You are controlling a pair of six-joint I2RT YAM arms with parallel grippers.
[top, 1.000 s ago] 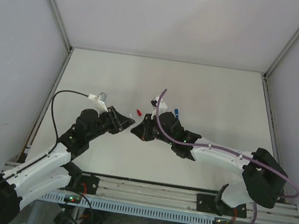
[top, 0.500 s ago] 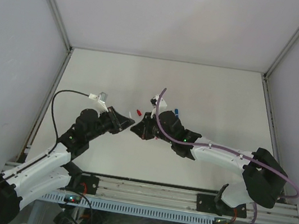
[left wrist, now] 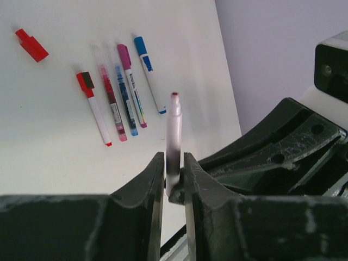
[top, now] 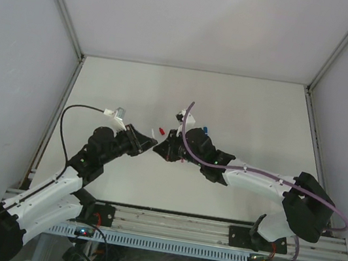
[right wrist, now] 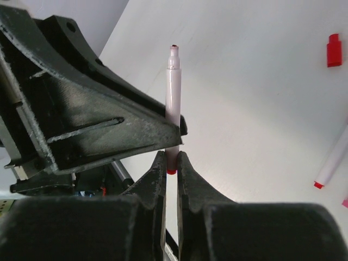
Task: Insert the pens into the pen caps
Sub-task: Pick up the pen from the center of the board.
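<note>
White table [top: 243,108], grey walls [top: 15,46] enclosing it. Left gripper [left wrist: 174,179] is closing around the uncapped red pen [left wrist: 174,136] mid-barrel, jaws nearly closed. Right gripper [right wrist: 171,163] is clamping the same pen's red tail, jaws fully closed. Red cap [left wrist: 31,44] and five pens [left wrist: 124,102] are lying beyond the left fingertips.

White flat tabletop [top: 250,109], matte. One loose short red plastic cap [left wrist: 32,45] lies flat near mid-table. To its right, clear of it: five thin marker pens [left wrist: 132,87], flat, side by side, roughly parallel, the middle ones touching or nearly so. Coloured ends left to right: red, pink, blue, magenta, blue.
</note>
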